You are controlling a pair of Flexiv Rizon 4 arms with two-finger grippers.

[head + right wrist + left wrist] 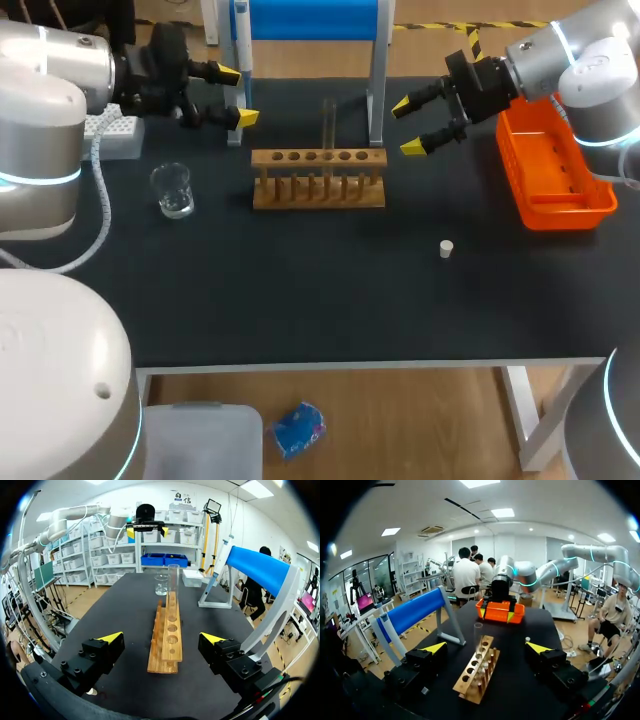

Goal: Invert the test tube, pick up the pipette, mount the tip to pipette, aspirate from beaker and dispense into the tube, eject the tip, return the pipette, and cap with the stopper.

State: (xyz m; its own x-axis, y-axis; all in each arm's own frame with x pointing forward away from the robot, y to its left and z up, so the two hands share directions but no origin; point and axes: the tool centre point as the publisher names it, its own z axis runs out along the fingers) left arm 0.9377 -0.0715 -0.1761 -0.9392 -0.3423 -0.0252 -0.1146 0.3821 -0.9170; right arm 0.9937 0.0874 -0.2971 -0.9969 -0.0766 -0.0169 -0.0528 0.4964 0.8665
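Note:
A wooden rack (pixel 318 180) stands mid-table with a clear test tube (pixel 328 122) upright in it. The glass beaker (pixel 174 190) is to its left, and the small white stopper (pixel 446 248) lies to the front right. My left gripper (pixel 238 95) hovers open by the rack's left end, my right gripper (pixel 406 127) open by its right end. Neither holds anything. In the left wrist view the rack (pixel 476 672) and tube (pixel 478 635) lie ahead, between the open fingers. The right wrist view shows the rack (pixel 170 635), tube (pixel 173 582) and beaker (pixel 161 584) ahead.
An orange tray (pixel 555 170) sits at the right edge. A white tip box (pixel 115 130) is at the back left. A blue-topped stand (pixel 310 20) rises behind the rack, with a white and blue tool (pixel 240 30) hanging at its left post.

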